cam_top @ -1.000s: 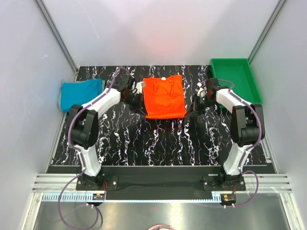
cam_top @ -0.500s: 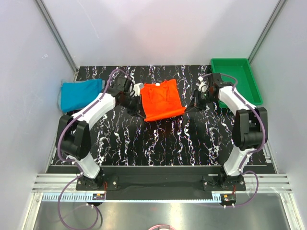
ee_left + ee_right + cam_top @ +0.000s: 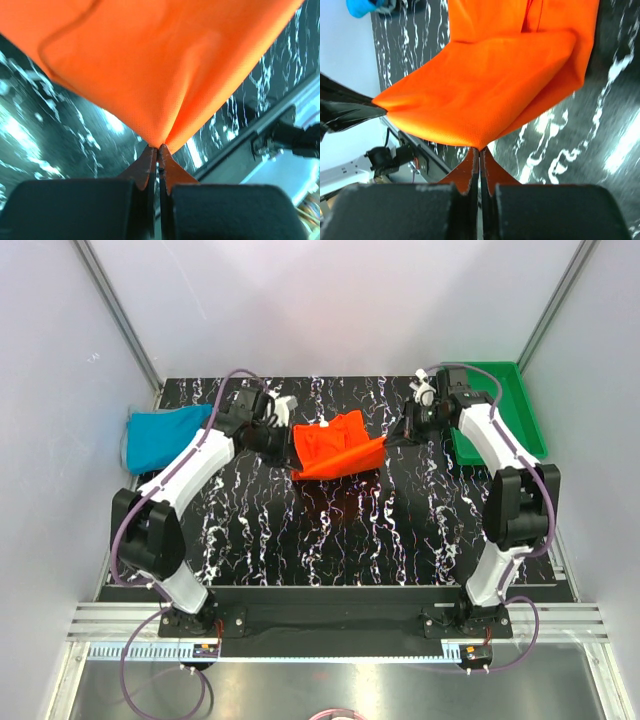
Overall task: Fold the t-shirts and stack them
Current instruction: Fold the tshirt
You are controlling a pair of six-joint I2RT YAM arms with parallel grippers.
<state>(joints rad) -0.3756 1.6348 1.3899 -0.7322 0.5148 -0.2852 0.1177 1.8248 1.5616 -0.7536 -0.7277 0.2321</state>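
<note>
The orange-red t-shirt (image 3: 335, 445) lies partly folded at the middle back of the table, its near edge lifted and carried toward the back. My left gripper (image 3: 284, 436) is shut on its left corner; the wrist view shows the cloth (image 3: 160, 70) pinched at the fingertips (image 3: 159, 148). My right gripper (image 3: 393, 438) is shut on its right corner; the cloth (image 3: 485, 95) fans out from the fingertips (image 3: 480, 149). The teal-blue t-shirt (image 3: 165, 433) lies folded at the left edge of the table, apart from both grippers.
A green plastic tray (image 3: 497, 402) stands at the back right corner, just beside my right arm. White walls with metal frame rails enclose the black marbled table (image 3: 330, 530) on three sides.
Both grippers have moved toward the back of the table, lifting the orange-red shirt's near edge and folding it over the rest. The shirt now looks shorter front to back.
</note>
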